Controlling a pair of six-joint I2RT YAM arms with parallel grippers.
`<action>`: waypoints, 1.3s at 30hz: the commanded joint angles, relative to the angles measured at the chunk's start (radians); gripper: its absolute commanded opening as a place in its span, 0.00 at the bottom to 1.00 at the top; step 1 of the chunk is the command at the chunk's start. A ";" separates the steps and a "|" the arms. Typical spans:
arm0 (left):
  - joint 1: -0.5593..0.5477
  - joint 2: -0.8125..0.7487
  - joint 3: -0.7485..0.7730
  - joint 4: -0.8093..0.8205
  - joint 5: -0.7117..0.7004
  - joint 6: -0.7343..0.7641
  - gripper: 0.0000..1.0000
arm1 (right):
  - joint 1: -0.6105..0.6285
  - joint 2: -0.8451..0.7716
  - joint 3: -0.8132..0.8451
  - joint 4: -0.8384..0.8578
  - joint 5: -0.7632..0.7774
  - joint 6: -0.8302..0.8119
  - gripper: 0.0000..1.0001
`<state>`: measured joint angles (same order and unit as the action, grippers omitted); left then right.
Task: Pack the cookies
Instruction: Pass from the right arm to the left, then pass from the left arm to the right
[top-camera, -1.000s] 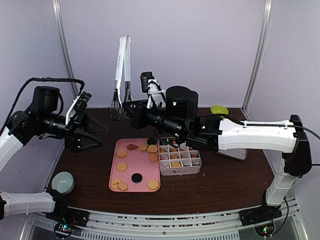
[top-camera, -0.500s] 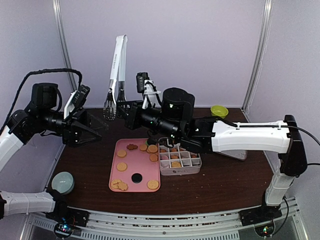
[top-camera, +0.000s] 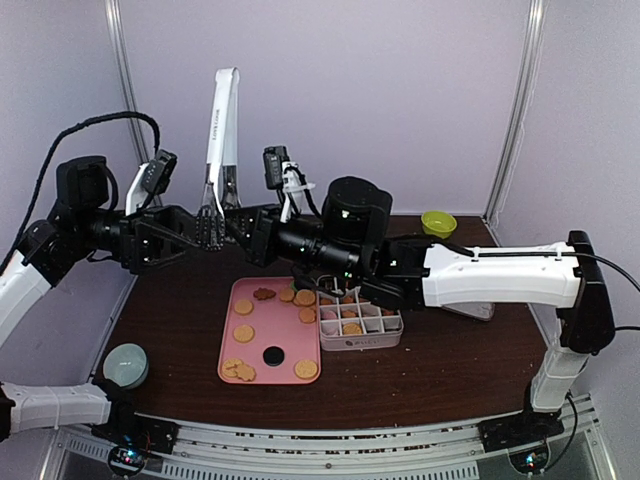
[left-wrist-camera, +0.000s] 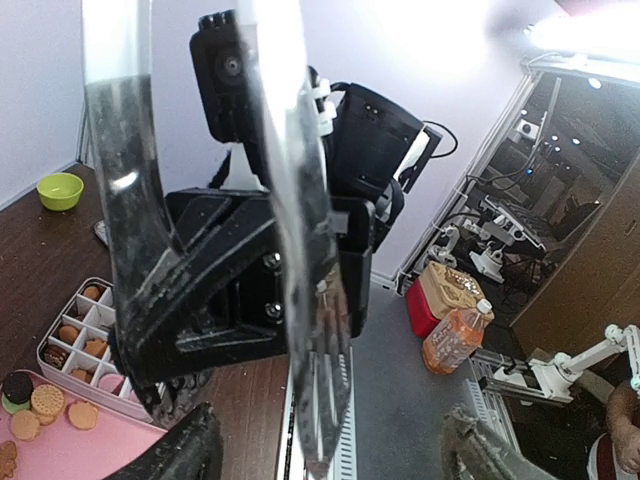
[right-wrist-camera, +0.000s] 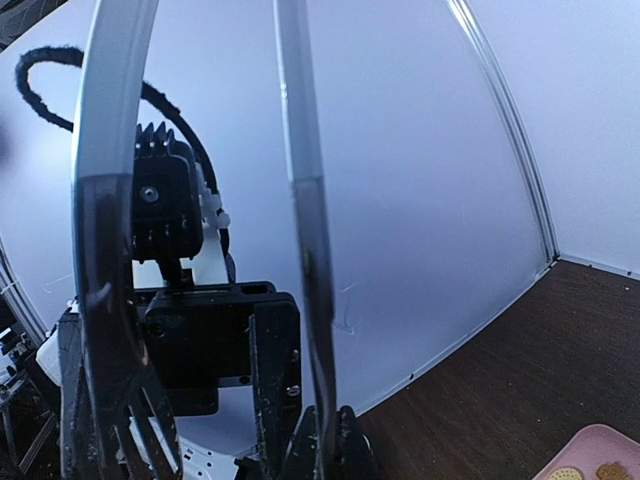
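Right gripper (top-camera: 240, 226) is clenched on the metal tongs (top-camera: 220, 130), gripping near the working end, with the hinge end pointing straight up, well above the tabletop (top-camera: 450, 350). Left gripper (left-wrist-camera: 335, 452) is spread wide, and the tong blades stand between its fingers without visibly touching either. I read this as a mid-air handover or regrip, not a pick. The tongs carry nothing. The cookies (top-camera: 244, 333) are below both grippers, to the right of the left one. About ten lie loose on the pink tray (top-camera: 228, 345), mostly golden rounds plus two black ones and a reddish-brown one. Several more sit in cells of the divided box (top-camera: 362, 343), just beside the tray and under the right forearm. Judgement: packing is partway done. Some cells are filled, and a good share of the cookies is left on the tray. The tongs need a settled grip and must come down before the next transfer.
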<state>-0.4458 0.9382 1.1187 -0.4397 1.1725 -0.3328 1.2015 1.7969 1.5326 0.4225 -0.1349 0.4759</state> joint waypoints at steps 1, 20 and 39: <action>0.007 0.024 -0.016 0.160 0.055 -0.151 0.65 | 0.008 0.003 0.030 0.034 -0.052 -0.009 0.00; 0.008 0.095 0.095 -0.322 0.061 0.257 0.00 | -0.124 -0.109 -0.066 -0.095 -0.395 -0.024 0.87; -0.001 0.198 0.176 -0.900 -0.187 0.981 0.00 | -0.205 -0.052 0.196 -0.494 -0.659 -0.156 0.89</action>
<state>-0.4438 1.1355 1.2602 -1.2751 1.0248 0.5102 1.0016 1.6924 1.6772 0.0013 -0.7433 0.3355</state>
